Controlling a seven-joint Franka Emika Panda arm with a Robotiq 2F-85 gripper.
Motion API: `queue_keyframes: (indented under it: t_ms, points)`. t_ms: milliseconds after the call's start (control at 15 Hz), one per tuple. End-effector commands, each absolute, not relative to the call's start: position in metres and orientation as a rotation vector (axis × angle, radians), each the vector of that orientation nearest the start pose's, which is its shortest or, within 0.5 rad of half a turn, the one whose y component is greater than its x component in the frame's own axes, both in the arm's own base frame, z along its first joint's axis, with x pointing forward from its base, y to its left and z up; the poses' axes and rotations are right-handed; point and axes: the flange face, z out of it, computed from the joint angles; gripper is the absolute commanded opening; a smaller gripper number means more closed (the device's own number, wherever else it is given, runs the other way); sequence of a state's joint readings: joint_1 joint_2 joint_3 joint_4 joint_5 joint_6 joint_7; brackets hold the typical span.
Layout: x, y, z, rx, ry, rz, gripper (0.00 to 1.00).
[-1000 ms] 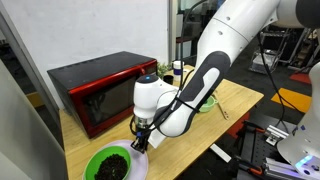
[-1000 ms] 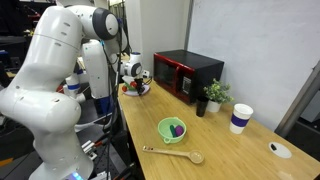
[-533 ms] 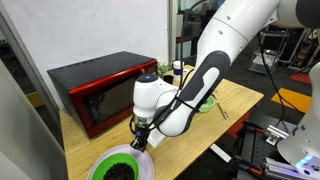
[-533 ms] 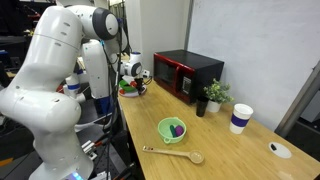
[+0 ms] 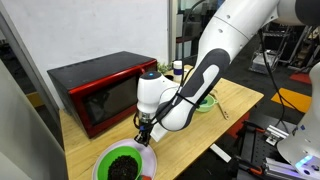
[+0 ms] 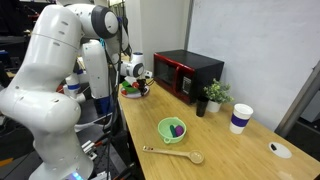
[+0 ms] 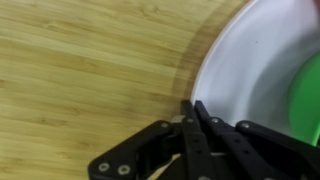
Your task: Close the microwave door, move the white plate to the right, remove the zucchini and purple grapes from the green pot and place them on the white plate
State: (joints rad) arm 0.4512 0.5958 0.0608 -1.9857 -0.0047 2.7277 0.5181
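Worktop [image 6: 235,150]: light wood; the wrist view shows bamboo-like grain [image 7: 80,70].

Wooden spoon [image 6: 175,154]: lies flat close to the worktop's camera-side edge in an exterior view. Bowl end points toward the frame's right.

Small potted plant [image 6: 215,93]: green leaves, upright, near the wall-side edge.

Dark cup [image 6: 201,106]: upright, just beside the plant, on its camera side.

Paper cup [image 6: 240,118]: white with a dark blue band, upright, along the wall-side edge, apart from the plant.

Small white round object [image 6: 280,150]: flat on the worktop toward its right-hand end, well apart from the spoon. Too small to identify.
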Motion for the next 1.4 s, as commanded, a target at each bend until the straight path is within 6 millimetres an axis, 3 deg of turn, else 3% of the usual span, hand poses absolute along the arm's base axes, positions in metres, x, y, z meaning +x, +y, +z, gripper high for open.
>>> queue_keyframes:
  t_ms: [0, 667, 1333]
  points:
    - [0.535, 0.265, 0.169, -3.06, 0.096, -0.159, 0.01]
    - [0.524, 0.173, 0.158, -3.091, 0.305, -0.125, 0.01]
    - [0.513, 0.099, 0.15, -3.05, 0.489, -0.135, 0.01]
